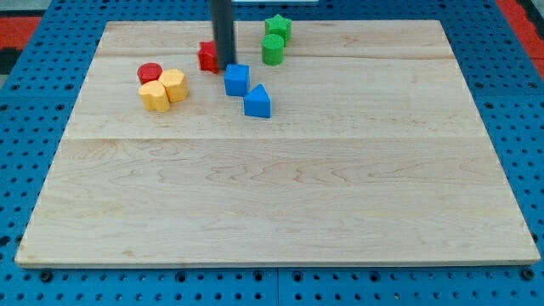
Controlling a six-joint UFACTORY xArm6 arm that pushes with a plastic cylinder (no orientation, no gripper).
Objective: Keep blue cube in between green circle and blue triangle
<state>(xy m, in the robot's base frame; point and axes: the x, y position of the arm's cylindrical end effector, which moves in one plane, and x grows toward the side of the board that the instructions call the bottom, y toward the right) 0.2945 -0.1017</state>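
Since the rod has no jaws at all, nothing can open or close, it's just the tip (225, 66) sitting in the upper middle of the frame, right at the upper left corner of the blue cube (237, 79) and just beside a red block (208, 56). That cube already looks roughly between the green circle (273, 49) up and to the right and the blue triangle (257, 101) just below it, nearly touching. My guess at the risk: a push toward the lower right would shove the cube into the triangle and drag both off line. A sloppy sweep could also clip the red block or nudge the green star (278, 27) behind the circle. Yellow blocks (163, 90) and a red cylinder (150, 72) at upper left look safe
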